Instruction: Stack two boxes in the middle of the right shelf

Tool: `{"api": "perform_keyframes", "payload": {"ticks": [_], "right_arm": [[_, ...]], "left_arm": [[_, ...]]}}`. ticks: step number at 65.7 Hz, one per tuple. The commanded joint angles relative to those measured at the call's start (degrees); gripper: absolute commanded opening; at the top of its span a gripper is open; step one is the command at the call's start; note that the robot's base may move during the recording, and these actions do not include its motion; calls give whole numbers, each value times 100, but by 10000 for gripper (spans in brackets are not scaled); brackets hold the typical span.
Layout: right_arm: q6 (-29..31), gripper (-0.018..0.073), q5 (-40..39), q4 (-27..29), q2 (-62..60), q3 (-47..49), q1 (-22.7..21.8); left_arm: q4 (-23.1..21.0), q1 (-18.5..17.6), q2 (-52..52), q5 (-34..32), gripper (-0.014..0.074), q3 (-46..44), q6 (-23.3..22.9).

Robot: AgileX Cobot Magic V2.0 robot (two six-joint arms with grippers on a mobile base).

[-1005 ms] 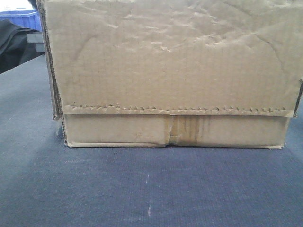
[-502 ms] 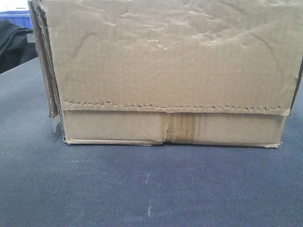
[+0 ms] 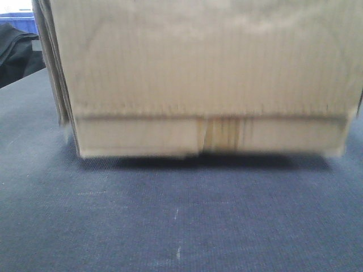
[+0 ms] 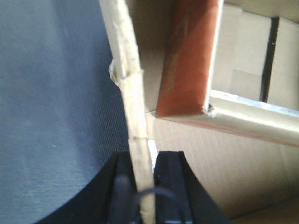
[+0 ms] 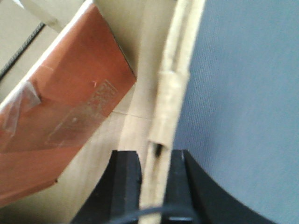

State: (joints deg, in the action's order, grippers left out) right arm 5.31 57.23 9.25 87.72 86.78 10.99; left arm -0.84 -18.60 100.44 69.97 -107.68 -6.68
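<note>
Two pincers grip opposite walls of one brown carton (image 3: 210, 73). The left pincer (image 4: 142, 163) is clenched on the carton's thin, frayed upper edge, one black finger outside and one inside. The right pincer (image 5: 154, 161) grasps the opposite wall in the same way.

Just past the fingers, a smaller box (image 4: 189, 56) with a red-brown face and pale edges lies tilted inside the open carton, on its floor. Any print on it is too blurred to read.

From the front, the dark blue-grey tabletop (image 3: 170, 215) fills the foreground. Beyond it the carton's broad face is smeared with blur, and a dark band of shadow runs under its bottom edge. I judge that the carton is just off the surface or about to leave it. A blue bin (image 3: 20, 22) peeks out far behind at the left.

By my reading, the task is in its early part: both boxes are gathered and gripped as one load. No shelf is in view, so the carry to it, the placing and the stacking are all left to do.
</note>
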Motion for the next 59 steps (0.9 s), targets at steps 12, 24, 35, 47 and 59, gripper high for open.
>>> {"api": "perform_keyframes", "payload": {"ticks": [12,24,35,47,59], "right_arm": [[36,-154,-301,-243,-752,947,-50],[36,-154,-574,-243,-1179,1182,-50],[36,-154,-819,-243,-1425,1192,-50],[36,-154,-832,-243,-1412,1192,-50],[36,-154,-832,-243,-1412,1192,-50]], "left_arm": [[174,28,-900,-155,-111,-498,-6],[174,28,-1361,-588,-111,-787,-6],[174,9,-1513,-687,-111,-1187,-6],[174,9,-1513,-635,-111,-1315,-6],[150,9,-1513,-622,-111,-1316,-6]]}}
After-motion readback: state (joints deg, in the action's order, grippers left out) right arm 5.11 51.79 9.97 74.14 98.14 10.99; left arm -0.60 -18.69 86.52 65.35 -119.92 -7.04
